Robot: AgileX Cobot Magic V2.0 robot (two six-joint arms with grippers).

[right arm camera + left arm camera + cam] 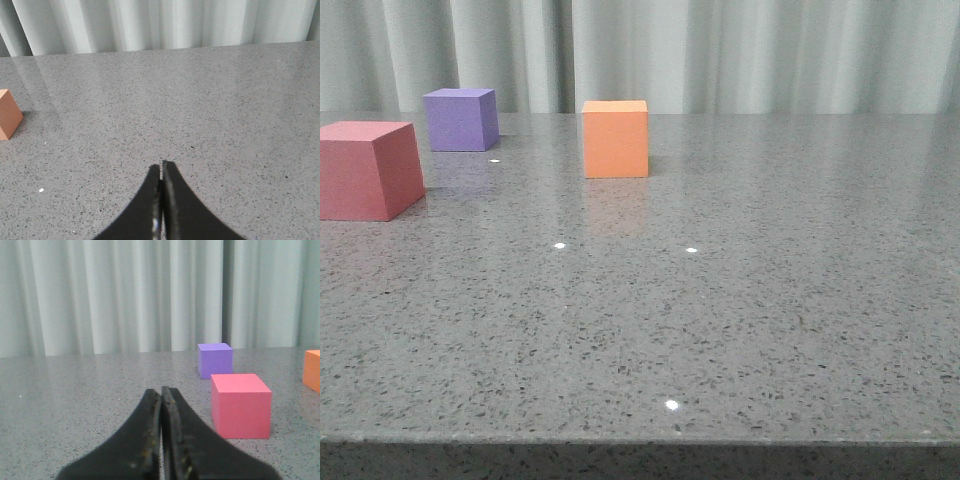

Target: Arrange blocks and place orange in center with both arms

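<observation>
— Front view? — The orange block (615,138) stands right of the purple block (461,119) and red block (367,168) on the table (740,300).
— Wrists? — The left gripper (161,391) and right gripper (161,165) both have fingers pressed together, holding nothing

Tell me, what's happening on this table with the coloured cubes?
Nothing is being handled yet. Three cubes sit apart on the grey table: a pinkish-red cube nearest on the left, a purple cube behind it, and an orange cube further right. The left gripper and right gripper both hang over bare tabletop with jaws shut, holding nothing.
</observation>
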